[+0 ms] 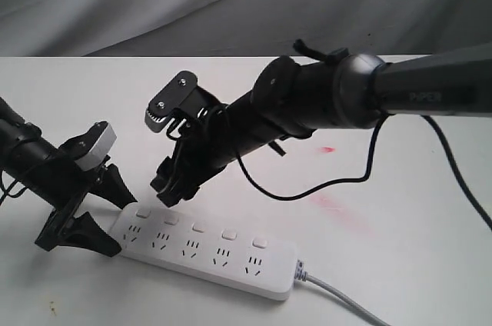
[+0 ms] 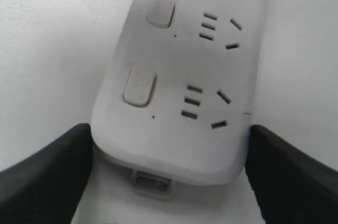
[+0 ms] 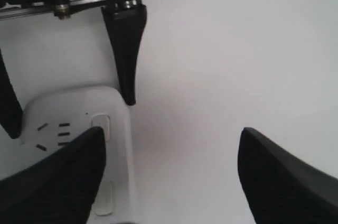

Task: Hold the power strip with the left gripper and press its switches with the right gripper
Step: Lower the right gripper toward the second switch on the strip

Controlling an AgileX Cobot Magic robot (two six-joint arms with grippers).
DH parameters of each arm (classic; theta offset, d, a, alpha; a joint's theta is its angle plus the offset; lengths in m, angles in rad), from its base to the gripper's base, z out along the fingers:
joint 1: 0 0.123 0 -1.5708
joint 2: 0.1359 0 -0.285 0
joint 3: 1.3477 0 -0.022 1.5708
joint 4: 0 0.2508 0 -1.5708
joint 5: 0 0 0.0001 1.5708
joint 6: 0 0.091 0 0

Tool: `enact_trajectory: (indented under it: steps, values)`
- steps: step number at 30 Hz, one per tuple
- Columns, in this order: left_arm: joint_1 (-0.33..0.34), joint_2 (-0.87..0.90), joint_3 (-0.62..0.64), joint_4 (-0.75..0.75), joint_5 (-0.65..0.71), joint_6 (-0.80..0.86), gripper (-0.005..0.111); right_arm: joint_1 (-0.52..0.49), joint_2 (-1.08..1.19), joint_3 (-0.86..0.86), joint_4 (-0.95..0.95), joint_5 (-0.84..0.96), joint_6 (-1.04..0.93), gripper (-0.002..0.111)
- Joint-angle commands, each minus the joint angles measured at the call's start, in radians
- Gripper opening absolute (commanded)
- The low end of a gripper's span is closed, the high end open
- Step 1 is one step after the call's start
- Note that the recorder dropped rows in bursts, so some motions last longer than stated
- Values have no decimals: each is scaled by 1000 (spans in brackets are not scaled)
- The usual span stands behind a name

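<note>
The power strip (image 1: 206, 255) is smooth white plastic, on a matt table (image 1: 400, 226).

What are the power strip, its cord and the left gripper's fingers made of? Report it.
The power strip looks like smooth white plastic: moulded rounded corners. Its cord: grey, probably rubbery sheath, curving loosely. The left gripper's fingers: matte black, plastic or rubber; cannot tell which.

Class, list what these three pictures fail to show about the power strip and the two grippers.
- Exterior view: the right gripper has fingertips that blend into its black body, so contact with the switches is unclear.
- Left wrist view: the top edge cuts off the power strip; only two switches show.
- Exterior view: the cord leaves the bottom edge, so its plug is unseen.
</note>
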Motion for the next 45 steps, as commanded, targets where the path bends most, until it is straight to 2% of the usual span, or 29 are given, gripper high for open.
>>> enact_trajectory:
  steps: [1, 7, 15, 25, 31, 45]
  values:
    - [-4, 10, 12, 42, -47, -15, 64, 11, 28, -3, 160, -22, -139, 64]
    - [-4, 10, 12, 42, -47, -15, 64, 11, 68, -3, 301, -18, -267, 64]
    - [-4, 10, 12, 42, -47, -15, 64, 13, 105, -9, 375, -10, -325, 64]
    - [-4, 10, 12, 42, -47, -15, 64, 36, 122, -9, 442, 1, -414, 63]
    - [-4, 10, 12, 42, -47, -15, 64, 36, 125, -9, 452, -56, -415, 63]
    - [-4, 10, 12, 42, -47, -15, 64, 38, 136, -9, 457, -43, -425, 63]
